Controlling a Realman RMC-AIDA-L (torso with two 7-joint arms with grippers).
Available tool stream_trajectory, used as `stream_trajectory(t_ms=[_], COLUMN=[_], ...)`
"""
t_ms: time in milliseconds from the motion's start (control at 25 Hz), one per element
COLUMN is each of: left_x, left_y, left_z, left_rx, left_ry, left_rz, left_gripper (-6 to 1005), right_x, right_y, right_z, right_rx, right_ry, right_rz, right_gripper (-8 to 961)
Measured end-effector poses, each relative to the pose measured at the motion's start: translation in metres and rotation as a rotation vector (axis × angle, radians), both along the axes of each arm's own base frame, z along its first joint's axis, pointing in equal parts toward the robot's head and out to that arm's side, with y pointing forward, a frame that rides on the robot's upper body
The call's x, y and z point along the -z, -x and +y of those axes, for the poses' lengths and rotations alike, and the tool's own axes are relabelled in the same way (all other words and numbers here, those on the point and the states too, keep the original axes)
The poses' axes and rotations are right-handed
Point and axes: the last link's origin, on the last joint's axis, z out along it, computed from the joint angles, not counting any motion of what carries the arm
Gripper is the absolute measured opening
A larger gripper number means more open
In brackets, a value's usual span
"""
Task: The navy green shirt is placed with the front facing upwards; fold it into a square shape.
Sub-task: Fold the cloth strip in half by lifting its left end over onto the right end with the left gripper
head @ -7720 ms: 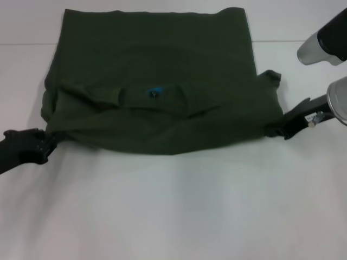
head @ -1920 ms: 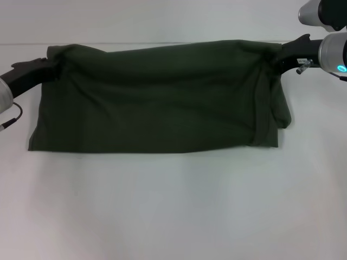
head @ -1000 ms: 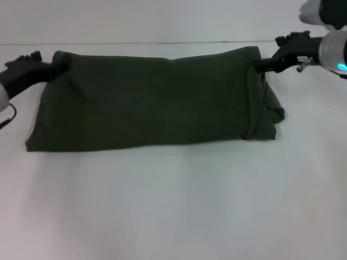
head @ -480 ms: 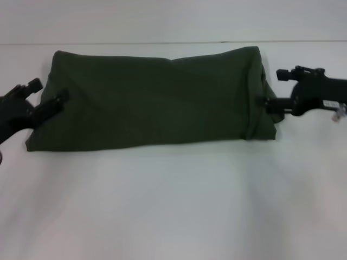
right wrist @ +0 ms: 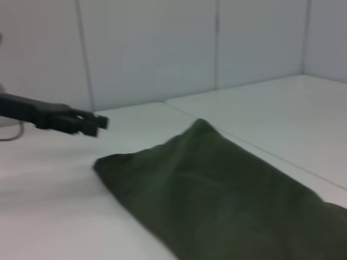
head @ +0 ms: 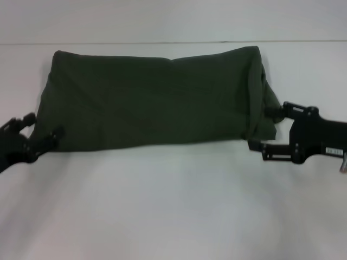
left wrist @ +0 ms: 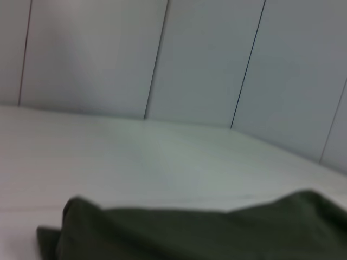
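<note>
— Where is the navy green shirt (head: 154, 103) seen?
— It is laid as a wide folded band across the table's (head: 173, 216) far half.
— And the grippers?
— The left gripper (head: 37, 135) and right gripper (head: 268, 127) are shown spread, empty, at the near corners. Both ends should be gripped evenly.

We've got the folded navy green shirt (head: 152, 100) lying on the table (head: 173, 206), between our left gripper (head: 38, 138) and right gripper (head: 265, 127), each just beside a near corner.
</note>
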Motion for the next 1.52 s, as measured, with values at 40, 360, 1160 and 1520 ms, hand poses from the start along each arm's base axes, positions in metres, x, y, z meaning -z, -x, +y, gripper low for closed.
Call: stream_trajectory(t_ms=[40, 360, 1160, 1520], left_x=[0.0, 0.002, 0.016, 0.02], left_y=[0.002, 0.028, 0.032, 0.029], left_z=[-0.001, -0.01, 0.013, 0.018], left_rx=[-0.005, -0.093, -0.141, -0.133], left_ry=[0.002, 0.012, 0.001, 0.016], left_rz=[0.012, 0.151, 0.251, 0.265], left_gripper=[845, 835, 810, 798], right_x=[0.001, 0.005, 0.013, 0.012], right_y=[0.0, -0.001, 0.007, 0.008], right_z=[-0.002, -0.005, 0.0, 0.003], right_rx=[-0.008, -0.051, -0.074, -0.076], right_ry=[0.006, 0.014, 0.036, 0.028], right_rz=[0.001, -0.008, 0.0, -0.003], right_gripper=[922, 915, 915, 914])
